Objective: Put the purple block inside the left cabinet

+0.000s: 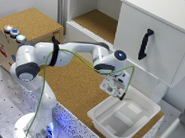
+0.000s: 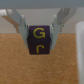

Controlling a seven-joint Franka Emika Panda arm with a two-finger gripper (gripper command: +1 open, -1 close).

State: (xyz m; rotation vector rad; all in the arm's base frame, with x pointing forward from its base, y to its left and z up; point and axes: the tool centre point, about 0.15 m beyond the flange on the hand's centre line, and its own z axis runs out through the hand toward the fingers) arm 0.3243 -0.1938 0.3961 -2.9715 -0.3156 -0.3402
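The purple block (image 2: pixel 39 41), with yellow letters on its faces, fills the middle of the wrist view, clamped between my two fingers (image 2: pixel 20 24). My gripper (image 1: pixel 116 92) is shut on it and hovers above the cork surface, close to the white tray's far corner; in the exterior view the hand hides the block. The left cabinet (image 1: pixel 97 21) is the open white-walled compartment with a cork floor at the back, well away from my gripper toward the exterior view's upper left.
A white door with a black handle (image 1: pixel 145 44) fronts the cabinet section to the exterior view's right. A shallow white plastic tray (image 1: pixel 125 116) lies just below my gripper. A cork-topped box (image 1: pixel 29 25) carrying round coloured buttons stands at the far left.
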